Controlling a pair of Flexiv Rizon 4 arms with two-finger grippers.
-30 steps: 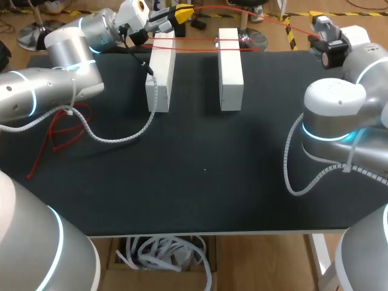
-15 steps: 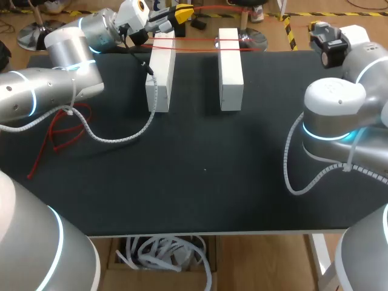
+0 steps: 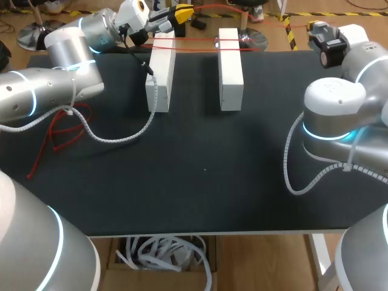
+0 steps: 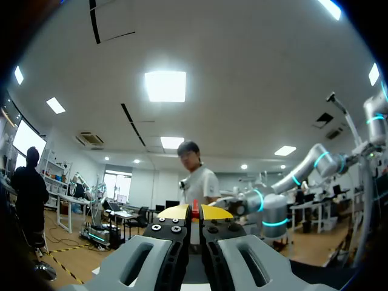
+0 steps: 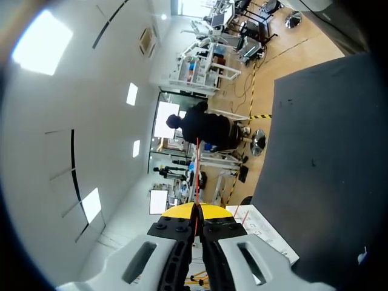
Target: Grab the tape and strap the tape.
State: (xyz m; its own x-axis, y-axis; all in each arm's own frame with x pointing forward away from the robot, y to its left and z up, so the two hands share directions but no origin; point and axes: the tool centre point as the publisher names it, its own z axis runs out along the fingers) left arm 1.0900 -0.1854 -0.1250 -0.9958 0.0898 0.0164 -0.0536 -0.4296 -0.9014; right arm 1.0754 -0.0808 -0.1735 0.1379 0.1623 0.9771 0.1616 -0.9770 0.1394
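Observation:
Two white blocks (image 3: 160,73) (image 3: 230,68) stand side by side at the table's far edge. Thin red tape (image 3: 200,40) runs across their far ends in two strands. My left gripper (image 3: 183,11) hovers just beyond the left block, shut on the tape, which shows as a red strip (image 4: 195,207) pinched between its yellow tips (image 4: 195,212). My right gripper (image 3: 314,26) is at the far right corner, raised off the table. It is shut on the tape, a red line (image 5: 197,170) leading out from between its fingers (image 5: 196,211).
A loose tangle of red tape (image 3: 63,127) lies on the black table (image 3: 206,182) at the left, under my left arm. White coiled cables hang from both arms, one (image 3: 121,136) trailing by the left block, the other (image 3: 291,173) at the right.
My right gripper has shut on the red tape and shifted slightly to the left. The left arm and the blocks have not moved.

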